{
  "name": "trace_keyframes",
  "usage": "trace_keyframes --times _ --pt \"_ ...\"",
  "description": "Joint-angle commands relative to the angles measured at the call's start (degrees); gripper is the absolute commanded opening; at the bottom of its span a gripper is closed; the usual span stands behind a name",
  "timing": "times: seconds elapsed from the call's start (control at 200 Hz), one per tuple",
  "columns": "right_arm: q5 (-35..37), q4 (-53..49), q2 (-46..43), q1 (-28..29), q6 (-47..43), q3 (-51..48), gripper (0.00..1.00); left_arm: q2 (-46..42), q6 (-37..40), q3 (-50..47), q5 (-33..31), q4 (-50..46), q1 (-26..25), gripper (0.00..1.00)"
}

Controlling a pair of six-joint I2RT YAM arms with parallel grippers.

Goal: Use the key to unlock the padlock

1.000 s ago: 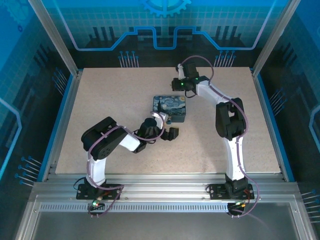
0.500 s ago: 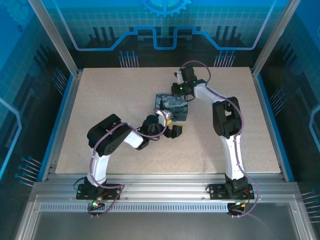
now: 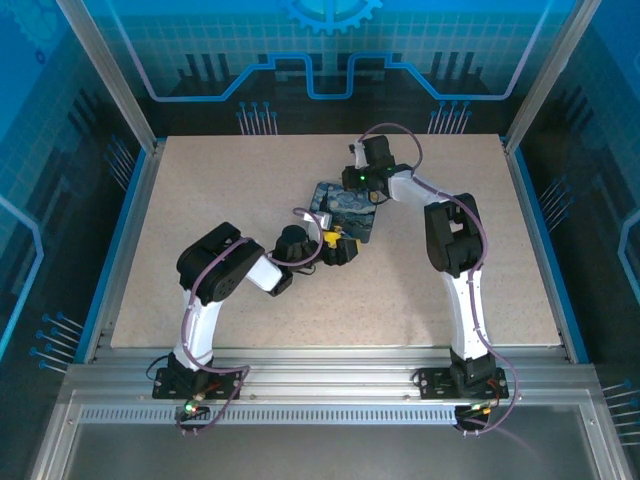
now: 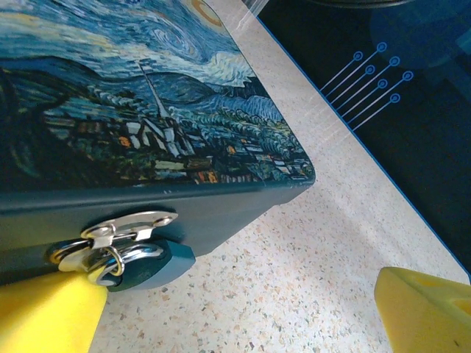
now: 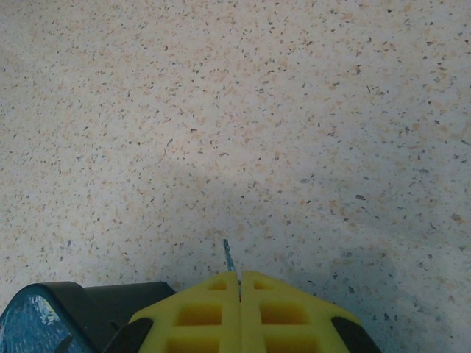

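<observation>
While the speckled beige desk point(image 3: 200, 200) carries it near the middle, the dark box with the starry-night painted lid point(image 4: 110, 110) has both arms crowding it. Left claw point(image 4: 235, 312): yellow fingers spread wide, one beside the dark teal padlock with the silver shackle point(image 4: 151, 263), contact unclear. That padlock hangs from the silver hasp point(image 4: 129, 224) on the box's front. Right claw point(image 5: 240, 278), at the far side, is pressed together on a slim bluish blade point(image 5: 228, 254), likely the key. Danger now: the left finger could shove the box or swing the lock away, and so thin a pinch could let the blade twist.
</observation>
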Motion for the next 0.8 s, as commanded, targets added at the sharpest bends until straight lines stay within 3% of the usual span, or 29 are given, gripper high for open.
trace_keyframes --times 0.0,0.105,0.23,0.385,0.61,0.796 --pt "-2.6 -5.0 0.7 1.5 0.4 -2.8 0.00 -0.8 2.1 1.9 -3.4 -4.9 0.3 0.95" --pt "-2.8 -4.9 0.5 1.6 0.6 -3.0 0.00 -0.3 1.9 2.9 -1.7 -5.9 0.4 0.95" --pt "-2.8 -4.8 0.3 1.7 0.7 -2.9 0.00 0.5 1.0 3.1 3.8 -0.9 0.5 0.82" --pt "-2.6 -4.9 -0.3 1.8 0.9 -3.3 0.00 1.8 -2.7 2.7 8.5 5.5 1.2 0.75" --pt "-2.2 -4.7 -1.6 1.9 1.0 -4.8 0.00 2.6 -5.0 2.3 10.6 8.4 1.4 0.58" --pt "-1.9 -4.9 -1.9 2.1 1.1 -5.3 0.00 2.8 -5.8 1.6 10.2 8.2 1.3 0.51"
